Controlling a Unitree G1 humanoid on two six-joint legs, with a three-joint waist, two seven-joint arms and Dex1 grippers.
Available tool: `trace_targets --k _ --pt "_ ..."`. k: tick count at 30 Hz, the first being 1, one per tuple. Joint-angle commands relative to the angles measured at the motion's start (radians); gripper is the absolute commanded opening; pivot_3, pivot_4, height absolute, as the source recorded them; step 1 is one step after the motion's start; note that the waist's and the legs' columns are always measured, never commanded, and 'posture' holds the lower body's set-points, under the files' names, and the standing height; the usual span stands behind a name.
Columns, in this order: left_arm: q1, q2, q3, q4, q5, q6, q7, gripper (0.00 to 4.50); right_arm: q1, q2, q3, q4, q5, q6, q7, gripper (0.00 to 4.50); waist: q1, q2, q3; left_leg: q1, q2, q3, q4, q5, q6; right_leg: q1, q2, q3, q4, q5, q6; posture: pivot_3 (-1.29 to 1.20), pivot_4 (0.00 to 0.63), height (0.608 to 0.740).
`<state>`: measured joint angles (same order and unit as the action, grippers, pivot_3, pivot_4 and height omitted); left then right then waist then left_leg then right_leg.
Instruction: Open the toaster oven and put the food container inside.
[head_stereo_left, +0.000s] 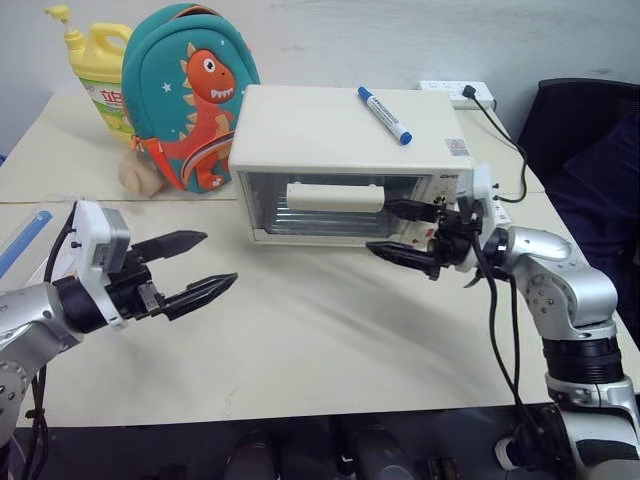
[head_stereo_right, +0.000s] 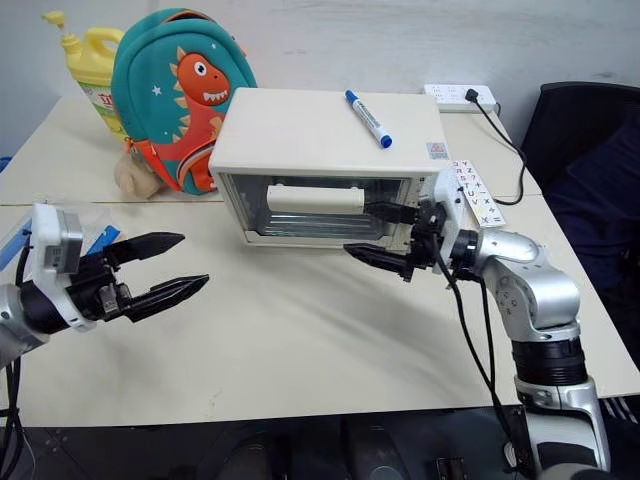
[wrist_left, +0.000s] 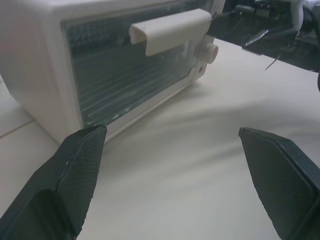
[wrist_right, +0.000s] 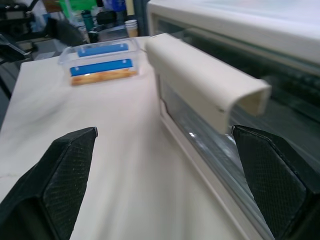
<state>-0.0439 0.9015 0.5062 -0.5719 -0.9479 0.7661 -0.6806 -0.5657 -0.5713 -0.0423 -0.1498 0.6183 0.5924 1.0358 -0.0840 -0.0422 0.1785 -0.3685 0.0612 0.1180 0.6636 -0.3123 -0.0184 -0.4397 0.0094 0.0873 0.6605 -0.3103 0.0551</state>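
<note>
Right gripper (head_stereo_left: 408, 232) at frame centre-right, jaws spread empty, lined up beside bar handle (head_stereo_left: 335, 196) to pull toaster oven (head_stereo_left: 340, 150) open. Left gripper (head_stereo_left: 190, 266) lower left, likewise spread and empty, waiting clear of door. Food container (wrist_right: 102, 61) parked upper left in right wrist view.

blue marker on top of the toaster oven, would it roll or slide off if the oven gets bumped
Probably prone to rolling: the blue marker is a slim round pen lying loose on the flat top of the toaster oven. It looks light, so a jolt from pulling the handle could shift it. Its cap clip, if any, may stop it.
</note>
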Motion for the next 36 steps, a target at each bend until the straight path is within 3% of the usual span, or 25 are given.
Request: trace_targets --k 1,8,9,16,23,25,30,36 --pt "-0.044 0.011 -0.040 0.031 0.032 -0.020 -0.014 4.50 -0.001 -0.009 0.002 -0.087 0.050 0.015 0.025 4.48 0.000 0.000 0.000 0.000 0.000 0.000 0.000 0.000 0.000 0.000 0.000 0.000 0.000 0.000 0.000 0.00 0.150 0.740" --pt "-0.254 -0.009 -0.139 0.143 0.073 -0.058 -0.027 4.50 0.056 -0.023 0.016 -0.166 0.084 0.059 0.046 4.48 -0.002 0.000 0.000 -0.001 0.000 0.000 0.000 0.000 0.000 -0.001 0.000 0.000 0.000 0.000 0.000 0.00 0.150 0.740" --pt "-0.291 -0.011 -0.152 0.171 0.080 -0.061 -0.032 4.31 0.069 -0.026 0.022 -0.174 0.080 0.057 0.048 4.50 -0.003 0.000 0.000 -0.001 0.000 0.001 0.000 0.000 0.000 -0.001 0.000 0.001 0.001 0.000 0.000 0.00 0.150 0.740" --pt "-0.526 -0.002 -0.297 0.371 0.196 -0.109 -0.153 2.43 0.142 -0.020 0.035 -0.222 0.084 0.053 0.041 4.50 -0.002 0.000 0.000 -0.001 0.000 0.002 0.000 0.001 -0.002 -0.002 0.001 0.001 0.001 0.000 0.000 0.00 0.150 0.740" --pt "-0.600 -0.022 -0.476 0.482 0.399 -0.252 -0.290 0.40 0.197 -0.018 0.031 -0.285 0.107 0.068 0.010 4.50 -0.001 0.000 0.000 -0.002 0.001 0.002 0.000 0.002 -0.003 -0.004 0.002 0.001 0.002 0.000 0.000 0.00 0.150 0.740" --pt "-0.602 -0.019 -0.527 0.493 0.456 -0.293 -0.329 0.03 0.211 -0.021 0.028 -0.297 0.104 0.068 -0.008 4.50 -0.001 0.000 0.000 -0.003 0.001 0.002 0.000 0.002 -0.003 -0.004 0.002 0.002 0.002 0.000 0.000 0.00 0.150 0.740" --pt "-0.621 -0.042 -0.576 0.538 0.537 -0.356 -0.380 0.03 0.271 -0.038 -0.029 -0.351 0.105 0.077 -0.081 4.50 0.002 0.000 0.000 -0.002 0.001 0.003 0.001 0.001 -0.002 -0.004 0.002 0.002 0.002 0.000 0.000 0.00 0.150 0.740" --pt "-0.600 -0.053 -0.568 0.534 0.554 -0.371 -0.418 0.03 0.482 -0.200 -0.202 -0.424 0.108 0.077 -0.051 4.50 0.019 -0.001 0.000 -0.004 0.000 0.002 0.002 0.001 -0.001 -0.004 0.001 0.002 0.001 0.000 0.001 0.00 0.150 0.740"
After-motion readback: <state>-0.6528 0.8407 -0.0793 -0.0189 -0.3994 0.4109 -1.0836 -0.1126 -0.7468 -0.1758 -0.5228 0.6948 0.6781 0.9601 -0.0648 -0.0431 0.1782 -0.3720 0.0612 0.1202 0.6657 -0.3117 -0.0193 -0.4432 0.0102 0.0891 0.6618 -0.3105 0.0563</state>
